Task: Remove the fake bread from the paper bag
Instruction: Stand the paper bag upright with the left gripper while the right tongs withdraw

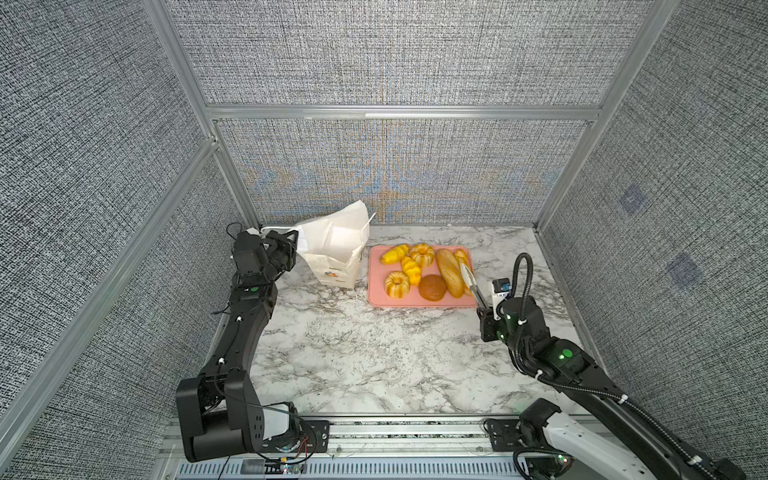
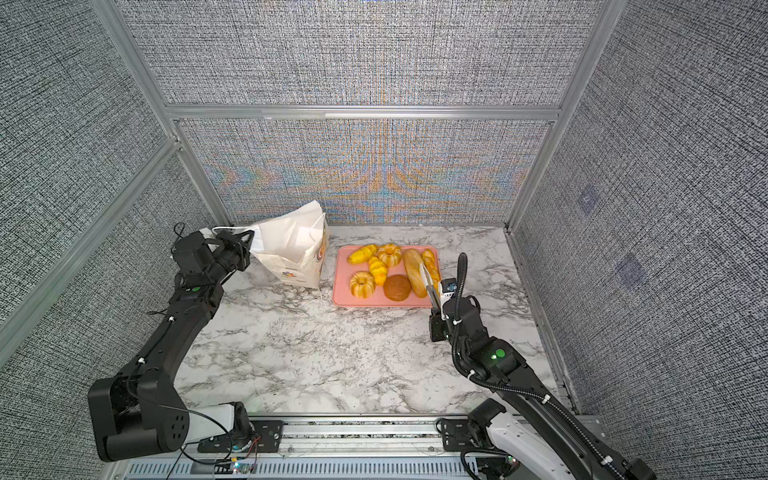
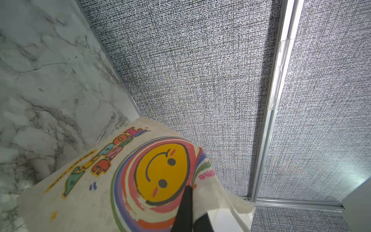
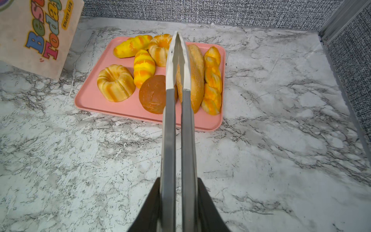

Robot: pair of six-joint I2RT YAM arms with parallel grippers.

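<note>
L gripper (image 1: 296, 244) pinched shut on rim of paper bag (image 1: 332, 249), near back-left corner. Tips mostly hidden behind paper in both top views. L wrist cam shows only a black finger (image 3: 186, 206) against the smiley side.
Bag leans, mouth open. Inside looks white, bottom not visible from any cam. R wrist cam cuts bag (image 4: 36, 36) off at frame edge.
Fake bread (image 1: 410, 270): 7 pcs on pink tray (image 1: 399, 302), just right of bag.
R gripper (image 4: 178, 200) clamped on handles of tongs (image 4: 177, 100). Tong tips nearly together, nothing in them, over long loaf (image 4: 195, 80), covering part of it. Tips touching loaf or not: can't tell.
Gap betw tray's right edge and right wall. Wide marble tabletop (image 1: 353, 353) in front of tray + bag, betw arms.
</note>
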